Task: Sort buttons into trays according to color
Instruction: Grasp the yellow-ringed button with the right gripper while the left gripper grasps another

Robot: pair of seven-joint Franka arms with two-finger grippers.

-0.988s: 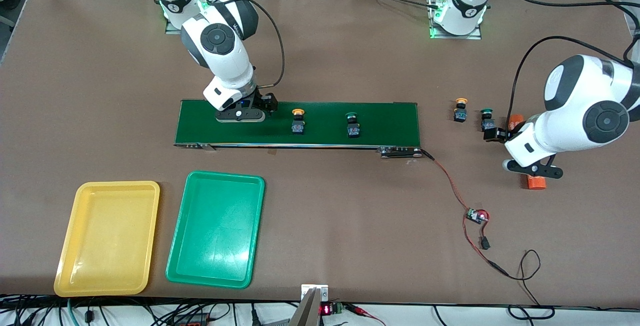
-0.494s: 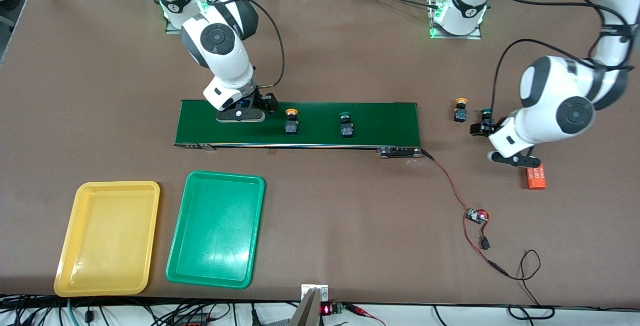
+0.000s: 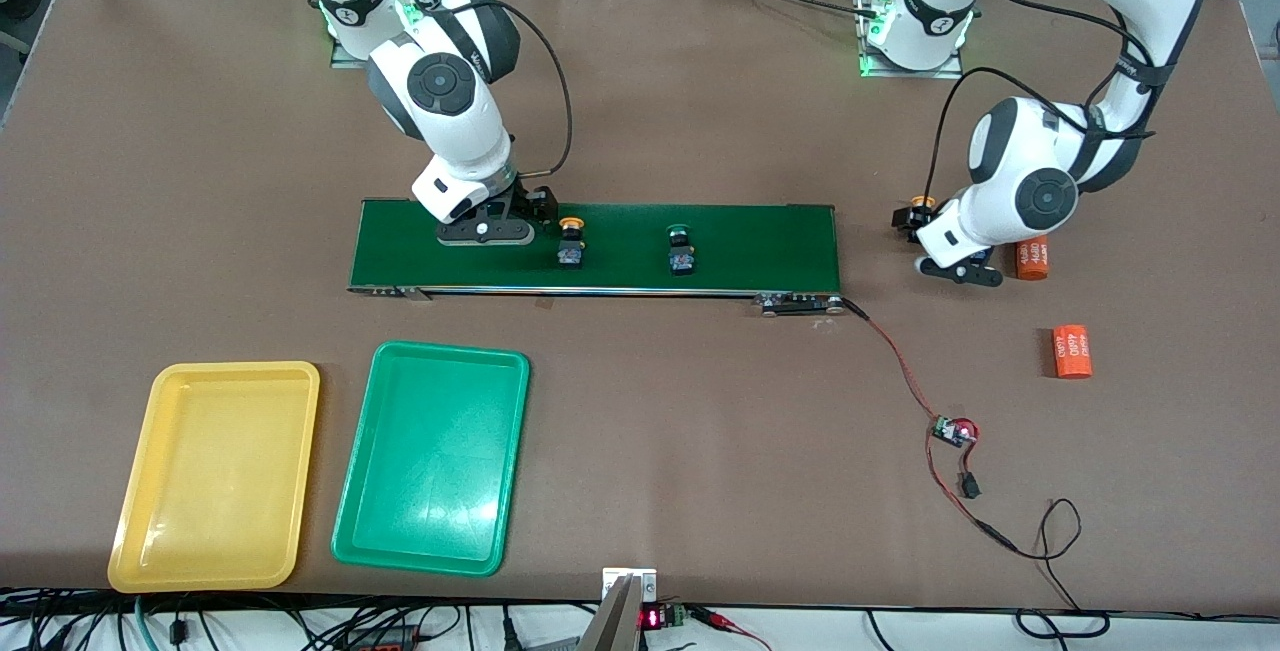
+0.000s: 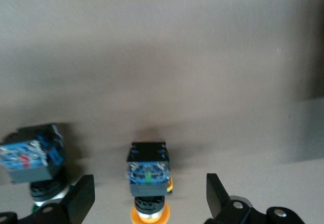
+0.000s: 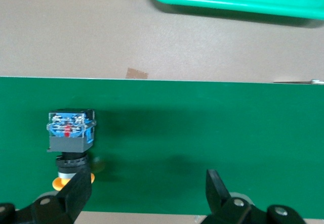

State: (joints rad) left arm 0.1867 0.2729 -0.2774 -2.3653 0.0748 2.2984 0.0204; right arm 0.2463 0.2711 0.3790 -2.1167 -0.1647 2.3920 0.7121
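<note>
A brown surface [image 3: 700, 431] carries everything. A long dark-green conveyor belt [image 3: 760, 246] lies across its middle. Nearer the front camera, toward the right arm's end, a yellow tray [image 3: 135, 491] and a green tray [image 3: 360, 491] lie side by side, just apart. Past the belt's end toward the left arm's side, a yellow-capped button [image 4: 148, 179] and another button [image 4: 31, 158] stand on the bare surface close together. Two orange cylinders lie there too, one [image 3: 1033, 258] near those buttons, the other [image 3: 1071, 352] nearer the camera. A red and black wire [image 3: 905, 381] runs from the belt's corner to a small circuit board [image 3: 953, 429].
</note>
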